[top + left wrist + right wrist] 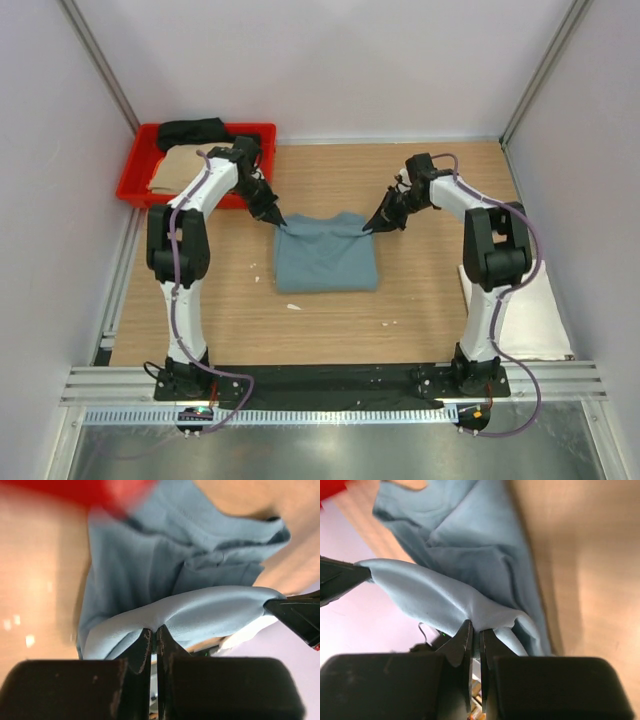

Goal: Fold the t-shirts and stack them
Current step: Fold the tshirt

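Left gripper (277, 220) and right gripper (369, 227) each pinch a far corner of the blue shirt (327, 262), holding that edge stretched between them over the table (420, 290).

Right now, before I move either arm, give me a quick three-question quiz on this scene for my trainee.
1. True or false: the left gripper and the right gripper are both shut on the teal shirt.
2. What lies in the red tray? A) a black shirt and a tan shirt; B) a white shirt only; C) nothing.
3. Fill in: the white cloth lies beside the ___ arm's base.

Key: 1 true; 2 A; 3 right.
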`<state>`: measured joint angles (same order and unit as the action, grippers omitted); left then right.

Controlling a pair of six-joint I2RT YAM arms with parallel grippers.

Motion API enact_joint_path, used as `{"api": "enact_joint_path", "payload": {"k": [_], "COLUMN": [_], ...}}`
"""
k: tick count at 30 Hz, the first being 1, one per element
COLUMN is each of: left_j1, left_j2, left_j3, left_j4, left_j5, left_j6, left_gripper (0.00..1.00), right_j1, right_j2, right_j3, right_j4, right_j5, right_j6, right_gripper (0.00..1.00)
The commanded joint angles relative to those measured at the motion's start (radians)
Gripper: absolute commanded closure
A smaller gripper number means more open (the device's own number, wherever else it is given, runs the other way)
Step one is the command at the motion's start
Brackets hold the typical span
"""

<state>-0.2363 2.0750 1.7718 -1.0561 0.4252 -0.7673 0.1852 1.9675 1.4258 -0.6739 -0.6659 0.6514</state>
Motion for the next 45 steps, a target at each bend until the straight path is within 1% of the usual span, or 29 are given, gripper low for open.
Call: {"api": "enact_joint_path", "payload": {"k": [1, 3, 5, 6, 7, 8, 9, 10, 11, 12, 14, 15, 16, 19, 20, 21, 23, 24, 25, 27, 28, 30, 31, 33, 34, 39, 41, 42, 45], "left_j1": [0.038, 0.057, 0.063, 0.074, 0.078, 0.08, 0.077, 0.077, 0.077, 0.075, 0.071, 0.066, 0.063, 0.043, 0.032, 0.008, -0.015, -0.03, -0.038, -0.061, -0.069, -0.077, -0.077, -0.078, -0.078, -0.078, -0.078, -0.078, -0.08], "left_j2": [0.097, 0.172, 0.209, 0.241, 0.25, 0.255, 0.249, 0.24, 0.225, 0.206, 0.125, 0.094, 0.018, -0.084, -0.143, -0.171, -0.249, -0.272, -0.3, -0.366, -0.383, -0.407, -0.406, -0.398, -0.385, -0.34, -0.303, -0.294, -0.262], "left_j3": [0.167, 0.205, 0.262, 0.274, 0.3, 0.316, 0.325, 0.33, 0.334, 0.328, 0.301, 0.279, 0.255, 0.143, 0.114, 0.038, -0.049, -0.102, -0.192, -0.279, -0.341, -0.385, -0.406, -0.446, -0.454, -0.514, -0.505, -0.502, -0.486], "left_j4": [0.016, 0.018, 0.018, 0.031, 0.039, 0.044, 0.048, 0.063, 0.059, 0.059, 0.054, 0.064, 0.073, 0.097, 0.1, 0.108, 0.126, 0.152, 0.169, 0.217, 0.234, 0.283, 0.298, 0.359, 0.375, 0.528, 0.551, 0.58, 0.596], "left_j5": [0.012, 0.027, 0.015, 0.033, 0.04, 0.023, -0.015, -0.034, -0.051, -0.063, -0.146, -0.173, -0.221, -0.281, -0.292, -0.298, -0.284, -0.266, -0.247, -0.223, -0.22, -0.201, -0.192, -0.187, -0.198, -0.2, -0.174, -0.168, -0.146], "left_j6": [0.065, 0.054, 0.072, 0.071, 0.068, 0.074, 0.08, 0.089, 0.105, 0.117, 0.144, 0.175, 0.186, 0.232, 0.244, 0.264, 0.27, 0.267, 0.26, 0.253, 0.253, 0.25, 0.249, 0.247, 0.246, 0.22, 0.221, 0.22, 0.22], "left_gripper": [1.0, 1.0, 0.99, 0.93, 0.92, 0.89, 0.81, 0.78, 0.75, 0.69, 0.62, 0.6, 0.59, 0.55, 0.54, 0.53, 0.52, 0.52, 0.53, 0.52, 0.52, 0.52, 0.52, 0.51, 0.48, 0.46, 0.46, 0.46, 0.46], "right_j1": [-0.032, -0.041, -0.049, -0.058, -0.064, -0.064, -0.066, -0.067, -0.069, -0.072, -0.082, -0.087, -0.095, -0.095, -0.089, -0.087, -0.087, -0.082, -0.081, -0.064, -0.058, -0.043, -0.038, -0.027, -0.011, 0.026, 0.036, 0.037, 0.04], "right_j2": [0.095, 0.184, 0.221, 0.255, 0.267, 0.274, 0.275, 0.269, 0.266, 0.263, 0.237, 0.219, 0.185, 0.131, 0.089, 0.071, 0.035, -0.001, -0.021, -0.071, -0.082, -0.111, -0.134, -0.151, -0.156, -0.145, -0.144, -0.141, -0.121], "right_j3": [0.189, 0.269, 0.323, 0.332, 0.35, 0.352, 0.349, 0.341, 0.343, 0.347, 0.369, 0.369, 0.363, 0.326, 0.305, 0.277, 0.193, 0.161, 0.092, 0.027, -0.031, -0.089, -0.147, -0.2, -0.23, -0.275, -0.291, -0.292, -0.295], "right_j4": [0.093, 0.083, 0.123, 0.144, 0.157, 0.169, 0.187, 0.21, 0.214, 0.215, 0.169, 0.156, 0.133, 0.065, 0.059, 0.05, 0.042, 0.056, 0.069, 0.098, 0.129, 0.158, 0.209, 0.259, 0.295, 0.341, 0.372, 0.378, 0.389], "right_j5": [-0.055, -0.07, -0.092, -0.093, -0.095, -0.1, -0.101, -0.103, -0.103, -0.11, -0.083, -0.063, -0.023, 0.084, 0.101, 0.112, 0.136, 0.143, 0.149, 0.167, 0.173, 0.186, 0.181, 0.161, 0.149, 0.134, 0.114, 0.108, 0.086], "right_j6": [-0.022, -0.018, 0.017, 0.033, 0.048, 0.053, 0.056, 0.059, 0.059, 0.047, -0.008, -0.021, -0.036, -0.119, -0.136, -0.171, -0.197, -0.223, -0.234, -0.263, -0.283, -0.297, -0.303, -0.311, -0.311, -0.315, -0.311, -0.309, -0.299], "right_gripper": [0.94, 0.91, 0.87, 0.82, 0.8, 0.76, 0.67, 0.64, 0.61, 0.53, 0.46, 0.4, 0.38, 0.32, 0.28, 0.01, 0.0, 0.0, 0.0, 0.0, 0.0, 0.0, 0.0, 0.0, 0.0, 0.01, 0.06, 0.12, 0.22]}}
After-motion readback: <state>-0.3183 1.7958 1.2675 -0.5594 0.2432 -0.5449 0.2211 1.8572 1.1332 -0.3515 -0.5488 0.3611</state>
